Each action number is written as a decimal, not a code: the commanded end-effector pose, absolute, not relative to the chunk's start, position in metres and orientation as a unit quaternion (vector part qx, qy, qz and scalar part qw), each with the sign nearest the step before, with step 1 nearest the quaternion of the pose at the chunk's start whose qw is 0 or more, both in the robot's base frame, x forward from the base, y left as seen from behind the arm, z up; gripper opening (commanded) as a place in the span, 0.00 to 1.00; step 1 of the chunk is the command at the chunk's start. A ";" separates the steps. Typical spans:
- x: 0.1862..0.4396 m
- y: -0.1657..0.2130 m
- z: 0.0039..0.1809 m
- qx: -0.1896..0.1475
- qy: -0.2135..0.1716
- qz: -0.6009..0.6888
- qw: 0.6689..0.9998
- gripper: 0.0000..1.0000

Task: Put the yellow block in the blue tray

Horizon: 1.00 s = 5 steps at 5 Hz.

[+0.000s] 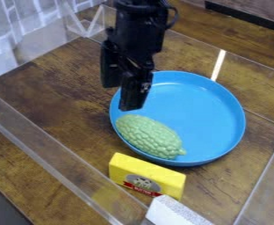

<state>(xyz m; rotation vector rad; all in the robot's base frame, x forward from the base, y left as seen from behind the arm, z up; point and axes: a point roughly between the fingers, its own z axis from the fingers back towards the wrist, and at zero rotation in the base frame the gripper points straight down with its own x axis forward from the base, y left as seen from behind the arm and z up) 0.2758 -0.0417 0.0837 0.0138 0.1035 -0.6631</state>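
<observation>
The yellow block (147,174), with a red-and-white label on its near side, lies on the wooden table just in front of the blue tray (207,105). My black gripper (120,86) points down over the tray's left rim, well behind the block. Its two fingers (109,74) stand apart and open, with nothing between them.
A green bumpy lump (150,136) lies inside the tray at its near left. A whitish block (175,214) sits at the bottom edge, right of the yellow block. Clear plastic walls (39,149) border the table on the left and front.
</observation>
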 end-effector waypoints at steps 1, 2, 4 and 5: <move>0.271 -0.043 0.090 0.018 0.025 -0.388 0.921 1.00; 0.266 -0.040 0.083 0.020 0.021 -0.411 0.911 1.00; 0.267 -0.044 0.065 0.013 0.014 -0.408 0.913 1.00; 0.268 -0.048 0.055 0.007 0.012 -0.390 0.921 1.00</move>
